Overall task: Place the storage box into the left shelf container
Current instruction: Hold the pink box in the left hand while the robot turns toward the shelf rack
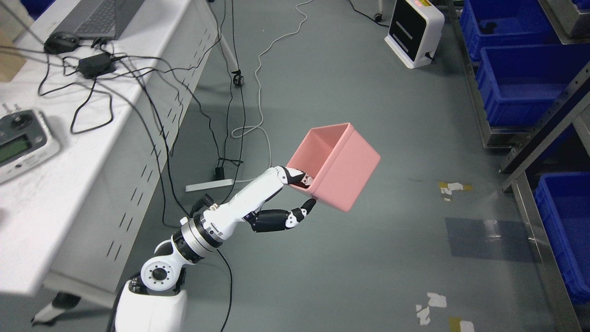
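Note:
My left hand (302,193) reaches up from the lower left and is shut on the near rim of a pink open-topped storage box (339,168). Fingers hook inside the rim and the thumb presses the outer wall. The box hangs tilted in the air above the grey floor, its opening facing up and left. Blue shelf containers stand on a metal rack along the right edge: two at upper right (525,87), one at lower right (564,230). The box is well left of the rack. My right arm is not in view.
A white table (69,152) with a laptop, cables and a remote controller fills the left side. Cables trail across the floor (258,69). A white and black device (412,32) stands at the top. The rack's metal frame (544,133) runs diagonally at right.

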You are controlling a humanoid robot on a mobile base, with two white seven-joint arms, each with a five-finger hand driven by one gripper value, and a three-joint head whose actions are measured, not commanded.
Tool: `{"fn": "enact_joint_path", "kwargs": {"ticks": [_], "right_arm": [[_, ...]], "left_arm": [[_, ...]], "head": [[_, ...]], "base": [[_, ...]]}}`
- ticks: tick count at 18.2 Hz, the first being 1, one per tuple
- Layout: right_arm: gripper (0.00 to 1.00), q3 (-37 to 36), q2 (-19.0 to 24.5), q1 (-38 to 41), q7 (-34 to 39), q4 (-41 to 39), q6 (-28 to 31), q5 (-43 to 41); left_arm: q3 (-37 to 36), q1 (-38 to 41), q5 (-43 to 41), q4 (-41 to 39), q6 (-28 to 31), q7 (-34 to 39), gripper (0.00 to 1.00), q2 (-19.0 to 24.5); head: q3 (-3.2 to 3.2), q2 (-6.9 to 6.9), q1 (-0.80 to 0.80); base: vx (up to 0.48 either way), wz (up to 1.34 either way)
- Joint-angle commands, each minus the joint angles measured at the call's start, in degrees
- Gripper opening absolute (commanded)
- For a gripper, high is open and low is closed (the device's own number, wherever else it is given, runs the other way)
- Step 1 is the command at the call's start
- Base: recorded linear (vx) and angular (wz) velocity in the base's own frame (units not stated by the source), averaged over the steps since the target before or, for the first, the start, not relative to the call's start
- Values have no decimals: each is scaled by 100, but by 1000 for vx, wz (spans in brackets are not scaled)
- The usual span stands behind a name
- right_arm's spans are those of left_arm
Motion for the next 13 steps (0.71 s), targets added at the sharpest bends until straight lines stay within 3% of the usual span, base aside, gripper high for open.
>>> {"fn": "enact_joint_path", "kwargs": {"ticks": [1, 8, 13], "right_arm": [[100, 0, -100, 150, 1008, -100, -4, -18], [100, 0, -100, 150, 1008, -100, -4, -18], [100, 0, -100, 150, 1008, -100, -4, -18]], "left_arm": [[2, -40, 0, 65, 25, 10, 1, 100], [-174, -41, -9, 127, 271, 10, 1, 100], [-762, -32, 0, 127, 289, 10, 1, 100]], "head": [[0, 0, 0], [0, 0, 0], [0, 1, 0]], "base": [[558, -282], [546, -540], [576, -873]]}}
